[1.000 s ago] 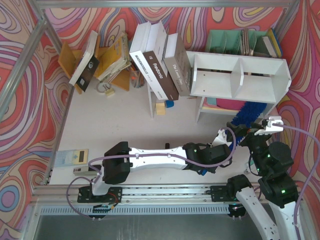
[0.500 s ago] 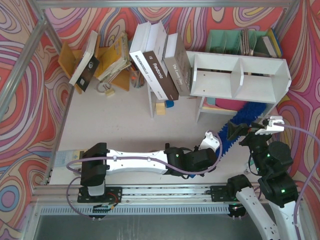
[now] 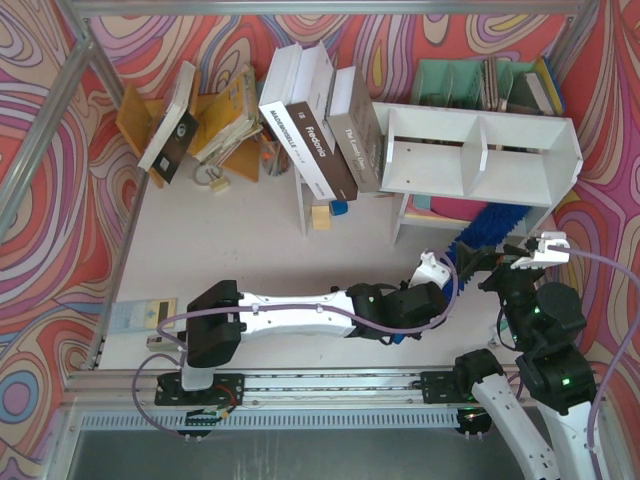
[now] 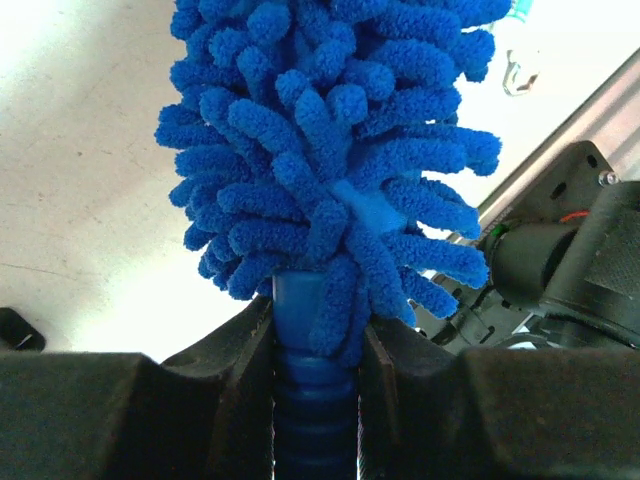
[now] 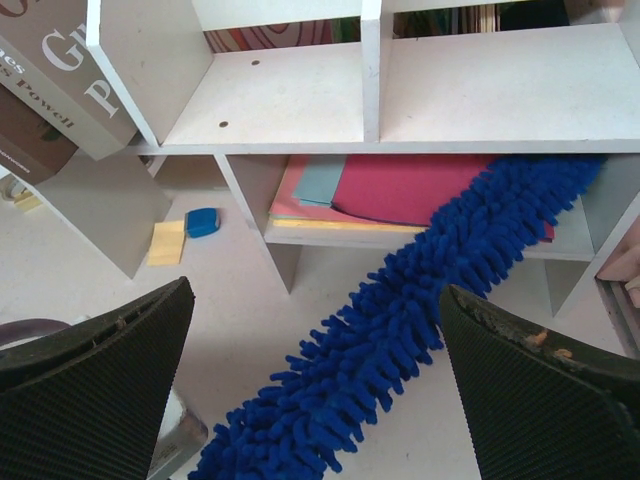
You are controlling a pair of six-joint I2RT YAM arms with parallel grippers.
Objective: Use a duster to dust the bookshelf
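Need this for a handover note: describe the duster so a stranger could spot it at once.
Find the white two-compartment bookshelf at the right rear. From beneath it a long fluffy strip stretches forward, its handle clamped in the left gripper's jaws: the duster. It alone is bright blue and shaggy; the papers and books nearby are flat and hard-edged.

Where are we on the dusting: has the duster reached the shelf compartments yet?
Done: the duster is picked up, its handle clamped in the shut left gripper. In hand: the fluffy head slants toward the bookshelf, its tip low, below the two compartments, by the red folders. To do: both compartments show no duster contact. The right gripper hangs open, holding nothing.
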